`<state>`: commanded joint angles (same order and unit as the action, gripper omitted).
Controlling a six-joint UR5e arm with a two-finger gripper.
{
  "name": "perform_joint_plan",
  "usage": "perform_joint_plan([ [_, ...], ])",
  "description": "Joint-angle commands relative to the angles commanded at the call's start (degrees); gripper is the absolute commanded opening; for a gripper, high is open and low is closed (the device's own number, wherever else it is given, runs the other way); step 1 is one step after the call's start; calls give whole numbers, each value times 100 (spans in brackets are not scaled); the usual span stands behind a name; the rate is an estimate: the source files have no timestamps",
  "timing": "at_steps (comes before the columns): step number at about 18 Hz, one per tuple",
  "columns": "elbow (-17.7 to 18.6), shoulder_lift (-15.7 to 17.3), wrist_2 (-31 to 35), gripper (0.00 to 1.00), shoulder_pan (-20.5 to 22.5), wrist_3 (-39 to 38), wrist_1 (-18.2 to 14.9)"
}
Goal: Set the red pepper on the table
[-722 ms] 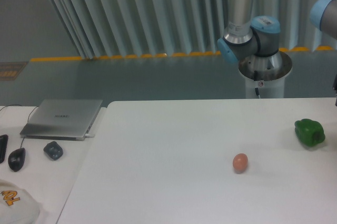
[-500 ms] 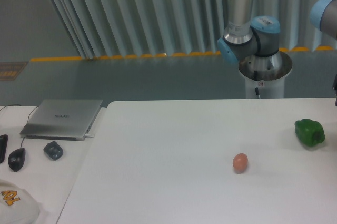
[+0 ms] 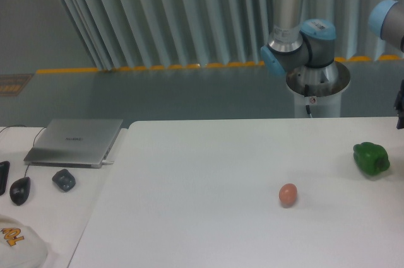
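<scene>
From my remote station, the white table (image 3: 208, 173) fills the lower frame, with the UR5e arm (image 3: 297, 47) rising on its pedestal beyond the far edge. To the table's left sits a separate desk (image 3: 57, 217) carrying a closed laptop (image 3: 74, 142), a mouse (image 3: 20, 190) and a small dark object (image 3: 63, 180). On the table itself lie a green bell pepper (image 3: 371, 157) near the right edge and a tan egg (image 3: 288, 194) nearer the middle, well apart from each other.

The red pepper appears nowhere in view. A dark sliver at the right edge, above the green pepper, may be part of the gripper, though I cannot confirm that, nor tell whether the fingers are clenched or released. I judge the pepper is off-frame right, so the coming move would travel rightward, out of view.
</scene>
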<state>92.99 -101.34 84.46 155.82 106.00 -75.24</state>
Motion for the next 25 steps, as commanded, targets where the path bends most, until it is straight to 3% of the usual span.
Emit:
perform_joint_plan([
  [7,-219,-26,-17,100,405,-44,80],
  [13,-492,-544,9,100,852,88,773],
  [20,-721,-1002,18,100,976,396,1055],
  [25,-677,-1177,27,100,976,361,1213],
])
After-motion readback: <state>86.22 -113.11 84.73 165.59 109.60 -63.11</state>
